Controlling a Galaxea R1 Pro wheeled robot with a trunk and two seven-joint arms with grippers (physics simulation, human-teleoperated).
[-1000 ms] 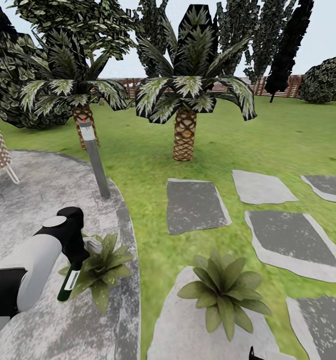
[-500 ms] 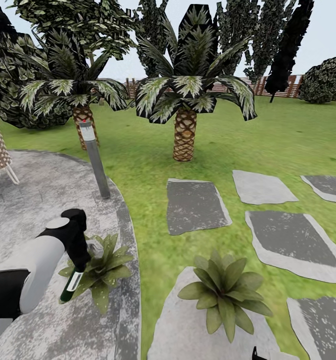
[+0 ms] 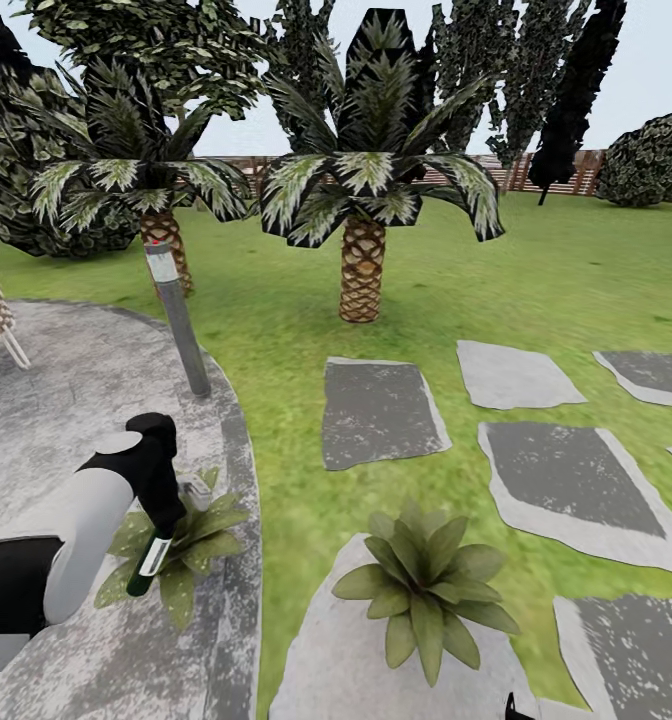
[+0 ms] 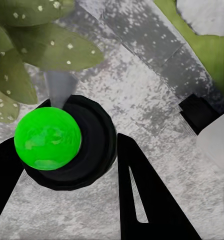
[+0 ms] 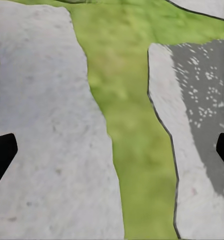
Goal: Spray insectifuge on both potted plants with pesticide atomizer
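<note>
We are clamping our left gripper (image 3: 161,535) on the pesticide atomizer (image 3: 148,562), tilting it over the potted plant (image 3: 171,550) at the patio's (image 3: 66,400) edge; our right gripper's (image 5: 112,150) fingers are standing wide apart.

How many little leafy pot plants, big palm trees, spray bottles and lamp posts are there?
Small green rosette potted plants: 2 (on the patio, on a stepping stone)
Big palms with scaly brown trunks: 2 ()
Dark green atomizer bottle: 1, in the left gripper
Grey lamp post: 1
Total: 6
</note>
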